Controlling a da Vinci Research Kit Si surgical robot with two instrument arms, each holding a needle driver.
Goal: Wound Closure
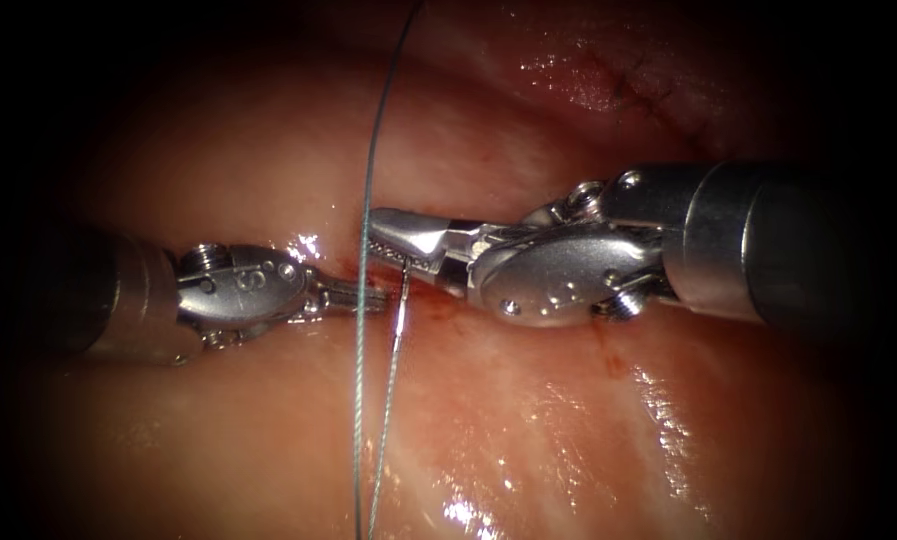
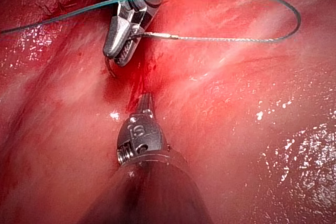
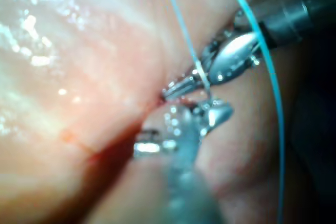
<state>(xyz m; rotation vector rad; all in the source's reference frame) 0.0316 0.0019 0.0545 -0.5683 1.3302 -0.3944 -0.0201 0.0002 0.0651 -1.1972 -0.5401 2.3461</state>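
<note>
The right arm's steel tool (image 1: 393, 240) clamps the curved needle (image 1: 405, 272) near its threaded tail, tip free just past the jaws; the left tool (image 1: 353, 297), jaws together, holds nothing visible. Pale green thread (image 1: 365, 210) trails loose; the red-stained cut (image 2: 137, 85) seems largely unclosed.

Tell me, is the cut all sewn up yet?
Not yet. Done: dark stitches farther along the tissue. In hand: the right gripper holds the needle near its thread end, over the cut; the left gripper is shut. Left: that red gap.
</note>
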